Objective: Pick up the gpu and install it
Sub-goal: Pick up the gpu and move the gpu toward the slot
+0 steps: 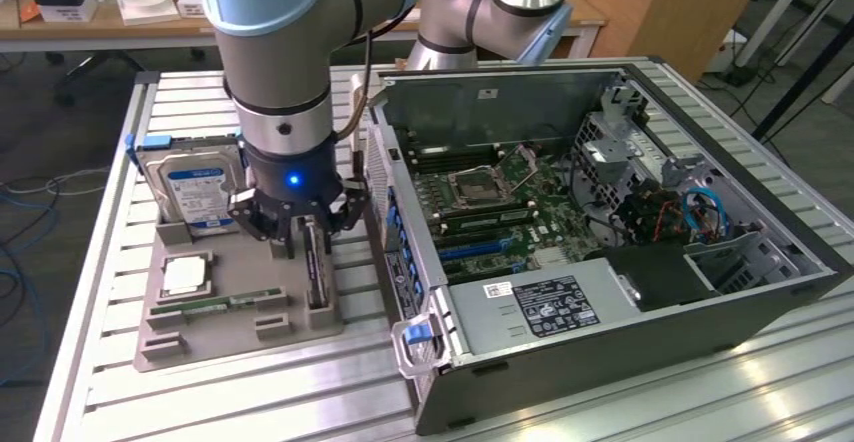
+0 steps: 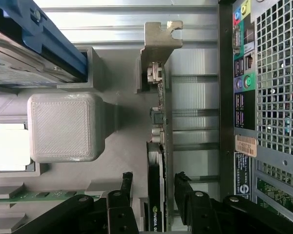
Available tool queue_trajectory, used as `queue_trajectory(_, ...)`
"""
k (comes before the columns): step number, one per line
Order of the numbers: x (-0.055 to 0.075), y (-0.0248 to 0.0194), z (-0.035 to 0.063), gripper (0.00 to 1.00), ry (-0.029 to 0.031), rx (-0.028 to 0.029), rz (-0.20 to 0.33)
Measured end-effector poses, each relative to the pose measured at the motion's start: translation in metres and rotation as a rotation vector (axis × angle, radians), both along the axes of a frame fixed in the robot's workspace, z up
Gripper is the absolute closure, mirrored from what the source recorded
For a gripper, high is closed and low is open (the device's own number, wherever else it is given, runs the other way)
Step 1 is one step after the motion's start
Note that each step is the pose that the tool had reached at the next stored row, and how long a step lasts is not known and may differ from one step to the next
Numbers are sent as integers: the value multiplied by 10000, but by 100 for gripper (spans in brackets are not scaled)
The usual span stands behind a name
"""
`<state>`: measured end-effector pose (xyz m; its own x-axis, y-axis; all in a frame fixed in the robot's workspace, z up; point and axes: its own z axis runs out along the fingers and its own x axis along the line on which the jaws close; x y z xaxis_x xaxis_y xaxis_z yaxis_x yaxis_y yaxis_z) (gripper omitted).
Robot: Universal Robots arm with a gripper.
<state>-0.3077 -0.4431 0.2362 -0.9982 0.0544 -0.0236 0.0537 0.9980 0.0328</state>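
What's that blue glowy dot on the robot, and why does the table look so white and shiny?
Exterior view: a small blue light glows on the arm just above the gripper, and the metal table shines white with glare beside the computer case. Wrist view: the grey block casts a soft shadow toward the gpu.

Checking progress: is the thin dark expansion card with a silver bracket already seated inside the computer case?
No, the thin dark card stands in the grey tray outside the case, straddled by the open gripper.
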Motion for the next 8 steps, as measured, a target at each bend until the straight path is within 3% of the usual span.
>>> queue_trajectory(8,0,0,-1,53,-1,0,0)
